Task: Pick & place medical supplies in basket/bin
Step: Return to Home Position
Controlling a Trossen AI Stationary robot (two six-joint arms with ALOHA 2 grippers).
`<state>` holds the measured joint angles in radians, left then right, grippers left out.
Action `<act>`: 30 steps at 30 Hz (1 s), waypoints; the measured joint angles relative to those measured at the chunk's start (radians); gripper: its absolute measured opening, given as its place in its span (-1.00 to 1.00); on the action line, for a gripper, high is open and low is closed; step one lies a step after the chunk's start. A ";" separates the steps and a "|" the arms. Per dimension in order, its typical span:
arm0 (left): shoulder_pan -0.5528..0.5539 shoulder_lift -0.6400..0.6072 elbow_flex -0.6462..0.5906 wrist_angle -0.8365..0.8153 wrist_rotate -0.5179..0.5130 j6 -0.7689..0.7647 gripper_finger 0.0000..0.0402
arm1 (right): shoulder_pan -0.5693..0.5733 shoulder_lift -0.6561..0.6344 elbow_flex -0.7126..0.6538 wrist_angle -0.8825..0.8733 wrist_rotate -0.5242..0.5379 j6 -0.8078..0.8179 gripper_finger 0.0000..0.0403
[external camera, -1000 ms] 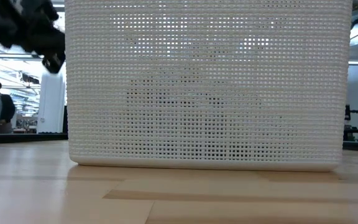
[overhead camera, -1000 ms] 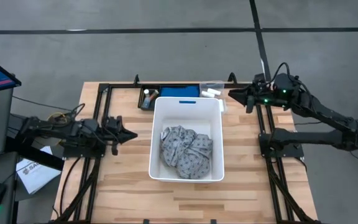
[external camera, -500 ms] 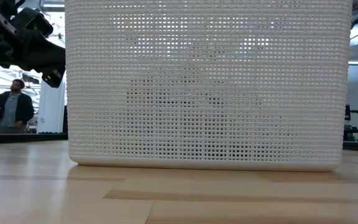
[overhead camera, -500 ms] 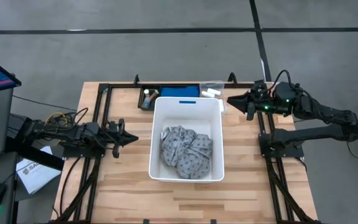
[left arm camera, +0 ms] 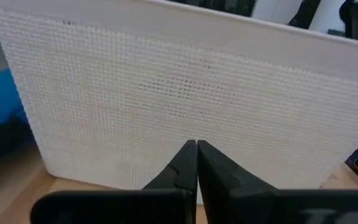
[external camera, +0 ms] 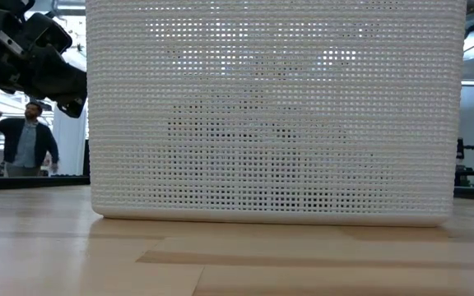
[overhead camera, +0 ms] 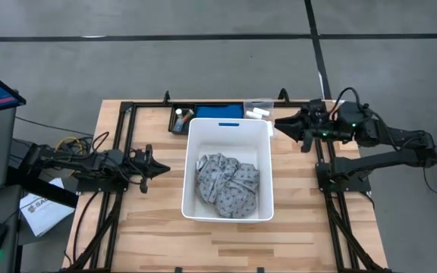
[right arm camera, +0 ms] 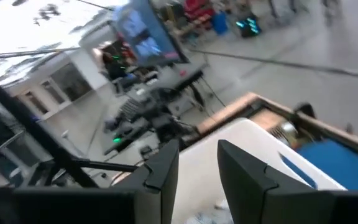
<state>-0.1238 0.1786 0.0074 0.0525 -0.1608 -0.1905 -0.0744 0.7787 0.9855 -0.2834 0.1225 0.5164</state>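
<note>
The white tub (overhead camera: 190, 152) stands mid-table, with a small handle slot (overhead camera: 228, 123) at its far short end. The grey speckled fabric (overhead camera: 227, 184) lies crumpled on its floor. A few white rolls (overhead camera: 258, 113) lie in a clear plastic bin behind the tub's far right corner. My left gripper (overhead camera: 164, 168) is shut and hovers just left of the tub's left wall (left arm camera: 185, 93); the left wrist view shows its tips (left arm camera: 196, 148) pointing at that wall. My right gripper (overhead camera: 278, 122) is open above the tub's far right corner (right arm camera: 241, 140), near the rolls. It holds nothing.
A blue box (overhead camera: 218, 111) and a small dark tray of bits (overhead camera: 180, 119) sit behind the tub's far wall. Black frame rails (overhead camera: 120, 144) run along the table's sides. In the low view the mesh tub wall (external camera: 270, 107) fills the picture, with a person (external camera: 27, 144) far behind.
My right gripper has shifted a little toward the tub's far right corner, moving left and nearer. My left gripper has sunk slightly beside the tub's left wall, staying shut. The fabric and tub have not moved.
</note>
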 joint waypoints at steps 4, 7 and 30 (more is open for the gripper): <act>0.000 0.016 0.000 0.030 -0.006 0.000 -0.99 | 0.010 -0.001 0.000 0.099 -0.053 -0.084 -0.46; 0.000 0.023 0.000 0.031 -0.006 0.000 -0.99 | 0.009 -0.010 0.000 0.117 -0.071 -0.165 -0.46; 0.000 0.026 0.000 0.039 0.000 -0.001 -0.98 | -0.032 -0.135 -0.038 -0.039 -0.254 -0.449 -0.46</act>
<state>-0.1238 0.2050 0.0071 0.0910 -0.1605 -0.1912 -0.1061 0.6435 0.9479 -0.3223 -0.1316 0.0675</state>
